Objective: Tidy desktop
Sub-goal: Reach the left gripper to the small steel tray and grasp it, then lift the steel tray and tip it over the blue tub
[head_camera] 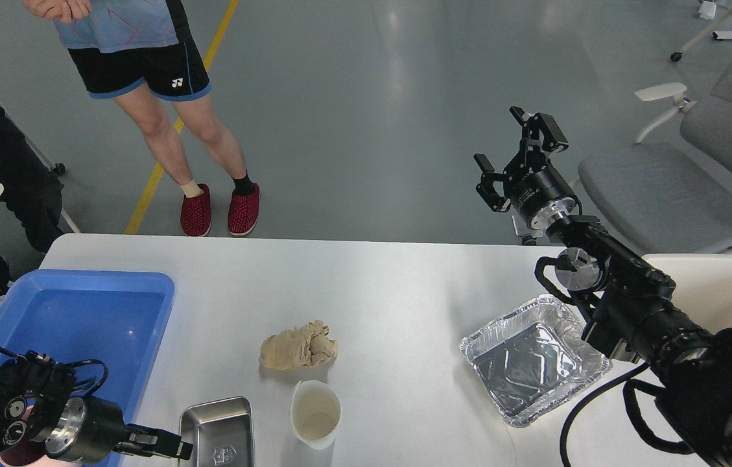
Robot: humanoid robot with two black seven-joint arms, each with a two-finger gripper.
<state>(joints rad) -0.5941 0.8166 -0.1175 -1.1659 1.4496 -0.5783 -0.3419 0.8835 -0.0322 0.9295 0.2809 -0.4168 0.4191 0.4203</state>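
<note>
Honestly, the left gripper sits right beside the steel tray at the desktop near edge, tray's long side running away from me; can't tell its fingers. Right gripper, fingers spread, hangs way off.

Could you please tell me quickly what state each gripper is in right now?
Left gripper: cannot be told, seen dark and low.
Right gripper: jaws open, holding nothing.
</note>
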